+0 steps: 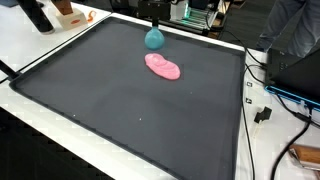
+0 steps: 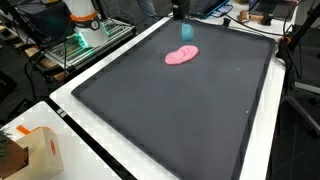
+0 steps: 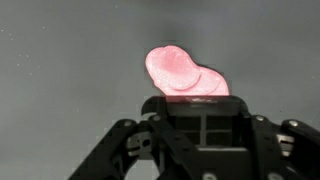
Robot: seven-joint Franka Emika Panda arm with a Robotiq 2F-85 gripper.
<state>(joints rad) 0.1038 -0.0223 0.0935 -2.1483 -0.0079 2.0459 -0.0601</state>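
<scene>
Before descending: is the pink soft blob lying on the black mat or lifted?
Lying flat: in both exterior views the pink soft blob rests on the black mat.

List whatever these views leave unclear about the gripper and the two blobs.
- Gripper: jaws too small in both exterior views, fingertips clear only in the wrist view.
- Teal blob: held by the gripper, exact grip too small to tell.
- Pink blob: near edge hidden by the gripper body, wrist view.

The pink lump (image 3: 185, 75) looks soft, smooth, faintly glossy, like putty. The teal thing (image 1: 154, 39) seems smooth and matt. The mat (image 1: 140, 120) is dark, matt, finely speckled; the claw (image 3: 199, 100), matt black plastic.
</scene>
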